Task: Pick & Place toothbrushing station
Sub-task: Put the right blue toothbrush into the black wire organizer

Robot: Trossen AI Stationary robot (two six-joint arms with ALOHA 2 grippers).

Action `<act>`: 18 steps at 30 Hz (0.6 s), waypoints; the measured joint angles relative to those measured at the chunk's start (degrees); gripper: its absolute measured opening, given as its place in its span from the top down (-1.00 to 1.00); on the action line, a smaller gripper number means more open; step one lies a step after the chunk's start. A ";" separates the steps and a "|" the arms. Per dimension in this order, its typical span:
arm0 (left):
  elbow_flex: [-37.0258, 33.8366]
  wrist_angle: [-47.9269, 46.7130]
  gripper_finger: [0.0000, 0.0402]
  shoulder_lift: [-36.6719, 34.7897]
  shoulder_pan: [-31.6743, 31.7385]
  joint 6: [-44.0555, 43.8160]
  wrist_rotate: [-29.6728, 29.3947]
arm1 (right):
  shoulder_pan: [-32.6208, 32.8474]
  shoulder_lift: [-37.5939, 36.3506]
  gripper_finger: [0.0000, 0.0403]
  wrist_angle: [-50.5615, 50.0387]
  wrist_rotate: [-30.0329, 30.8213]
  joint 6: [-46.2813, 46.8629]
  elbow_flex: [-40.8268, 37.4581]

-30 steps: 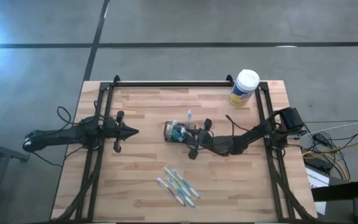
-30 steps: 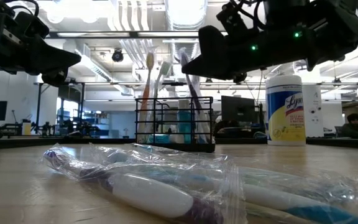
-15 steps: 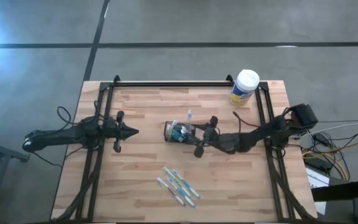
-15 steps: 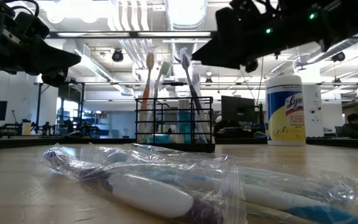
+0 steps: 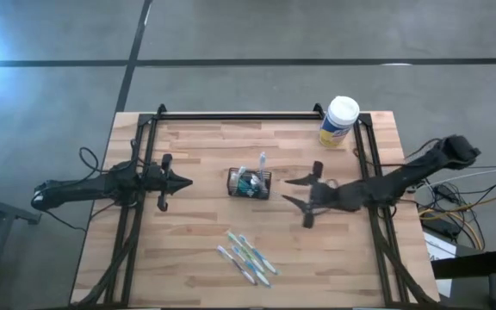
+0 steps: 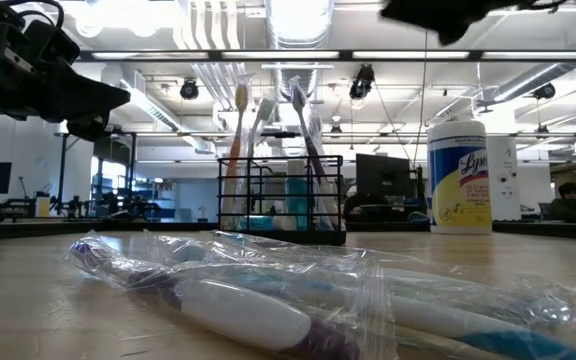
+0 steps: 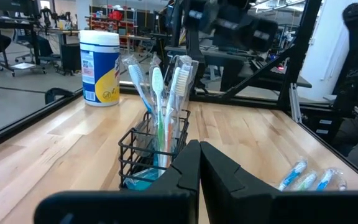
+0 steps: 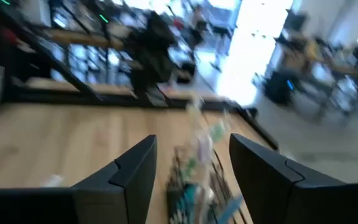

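Right gripper point(image 5: 293, 190) hangs with its two fingers spread wide and nothing between them, just beside the toothbrushing station point(image 5: 249, 183), on the side away from the left arm. That black wire holder stands upright near the table's point(image 5: 196, 258) middle with toothbrushes point(image 7: 157, 106) standing in it. Left gripper point(image 5: 185, 181) waits on the station's other side, fingers pressed together, holding nothing.

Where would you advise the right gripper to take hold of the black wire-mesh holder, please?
Probably the holder's bare right end wall, approached from the right gripper's own side: the toothbrushes stand upright above the rim, so a descent from above would likely hit them.
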 joint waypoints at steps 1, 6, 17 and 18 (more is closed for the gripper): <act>0.00 -0.04 0.95 0.00 0.00 0.00 0.00 | 1.14 -2.06 0.04 1.06 -0.81 -1.76 -1.20; 0.00 -0.10 0.95 0.00 0.00 0.02 0.00 | 4.46 -11.18 0.10 10.19 -10.85 -7.52 -8.30; 0.00 -0.18 0.95 0.00 0.00 0.02 -0.02 | 4.22 -23.56 0.19 23.04 -13.62 -0.07 -23.72; 0.00 -0.19 0.95 0.00 0.00 0.06 -0.04 | 4.22 -24.65 0.18 23.04 -13.72 -0.32 -24.65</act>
